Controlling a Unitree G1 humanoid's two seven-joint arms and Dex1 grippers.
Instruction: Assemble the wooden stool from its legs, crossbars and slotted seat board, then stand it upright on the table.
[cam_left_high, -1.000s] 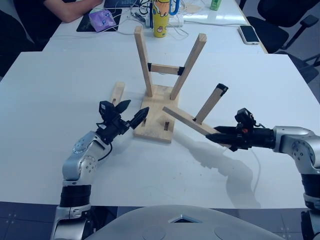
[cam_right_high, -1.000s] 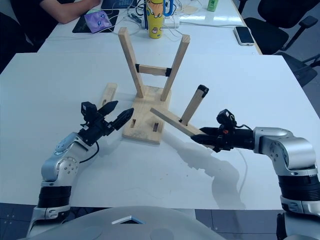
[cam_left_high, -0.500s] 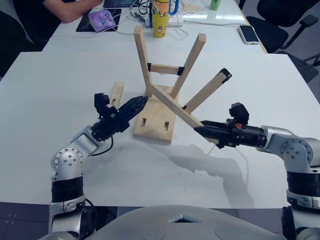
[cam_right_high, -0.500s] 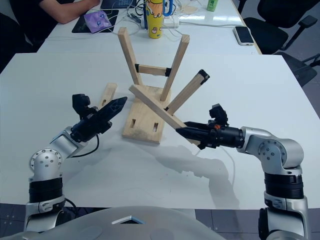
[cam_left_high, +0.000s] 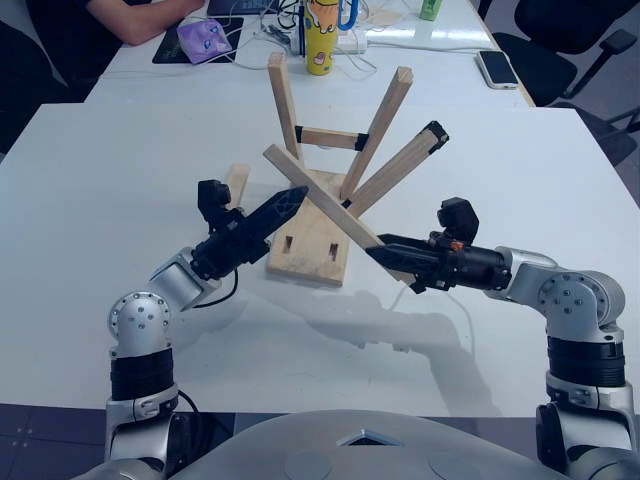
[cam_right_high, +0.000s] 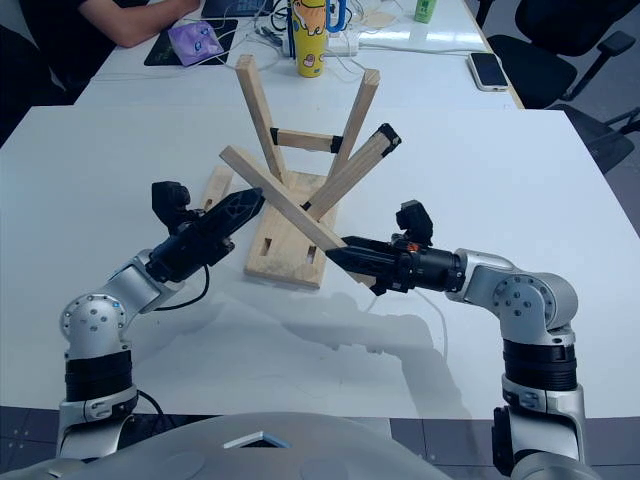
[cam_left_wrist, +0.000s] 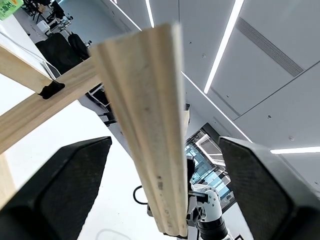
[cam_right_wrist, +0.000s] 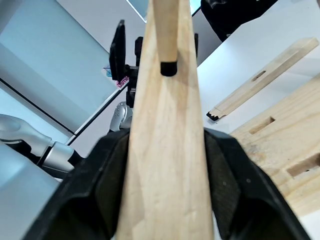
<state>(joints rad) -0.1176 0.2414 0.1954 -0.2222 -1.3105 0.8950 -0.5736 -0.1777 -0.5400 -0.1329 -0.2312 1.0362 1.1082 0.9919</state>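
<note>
Right arm has swung its leg up and left over the last second: it lay low off the board's right side, now it slants across above the board. Left arm has come up from the board's left edge to meet it.

Nearest you: right gripper (cam_left_high: 375, 251), jaws pinching the leg (cam_left_high: 325, 205) near its lower end, flat on both faces in the right wrist view. Bar (cam_left_high: 398, 166) with a black end cap branches off the leg, pointing up and right. Left gripper (cam_left_high: 292, 197) sits at the leg's upper part. Its jaws are spread, one pad either side of the wood, neither touching in the left wrist view.

Under them the board (cam_left_high: 312, 255) lies flat on the table (cam_left_high: 500, 170), two slots (cam_left_high: 333, 250) free on its near half. Standing legs (cam_left_high: 285, 110) with their crossbar (cam_left_high: 330, 138) rise from the far half. Loose piece (cam_left_high: 236, 184) lies just left of the board. Far off: cup (cam_left_high: 322, 40), phone (cam_left_high: 497, 68).

My read: you're getting two grips on the leg so it can go into a free slot.
- Close left squarely on the flat faces before right slackens.
- Bar crosses the right standing leg in view and I can't tell if they touch, so swing slowly.
- Line the leg end over the slot, then push straight down, or the board will likely skid.
</note>
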